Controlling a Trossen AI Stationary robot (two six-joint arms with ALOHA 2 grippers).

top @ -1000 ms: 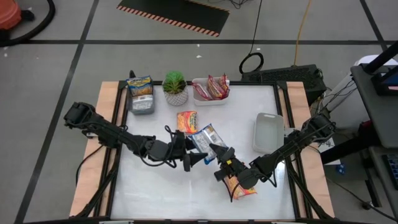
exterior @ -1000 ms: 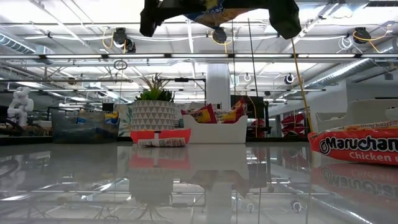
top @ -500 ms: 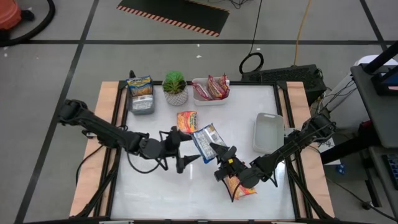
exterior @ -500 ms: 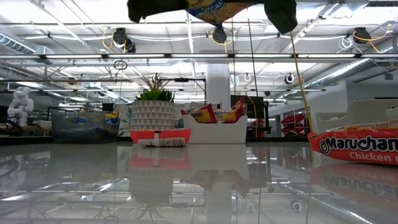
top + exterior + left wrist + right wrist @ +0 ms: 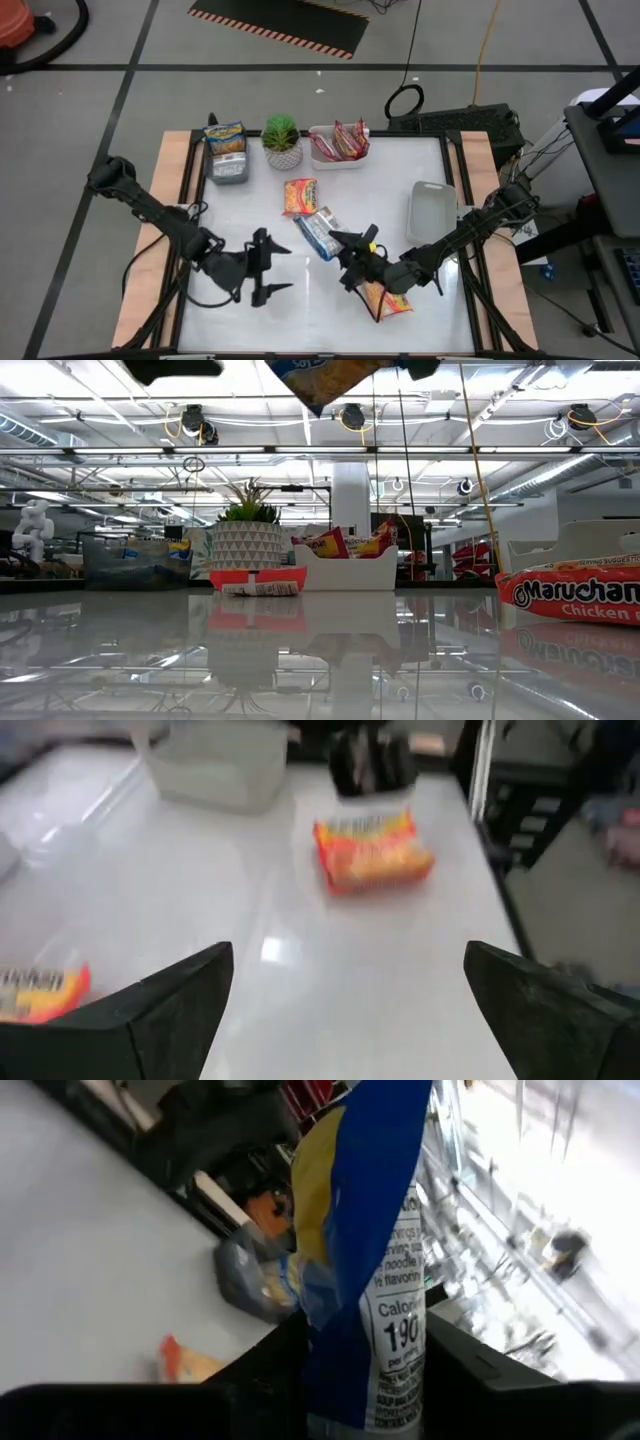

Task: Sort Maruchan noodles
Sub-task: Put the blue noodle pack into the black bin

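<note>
On the glossy white table (image 5: 400, 160), the right claw (image 5: 345, 262) clamps a crinkly blue-trimmed packet (image 5: 318, 231); the left claw (image 5: 268, 267) gapes apart.

The left gripper (image 5: 268, 270) is backing away from the blue-trimmed packet (image 5: 318, 233), its jaws now spread wide with nothing between them, well apart from it. The right gripper (image 5: 345, 255) is holding that packet alone between its jaws, tilting it and shifting it slightly toward the left gripper's side.
</note>
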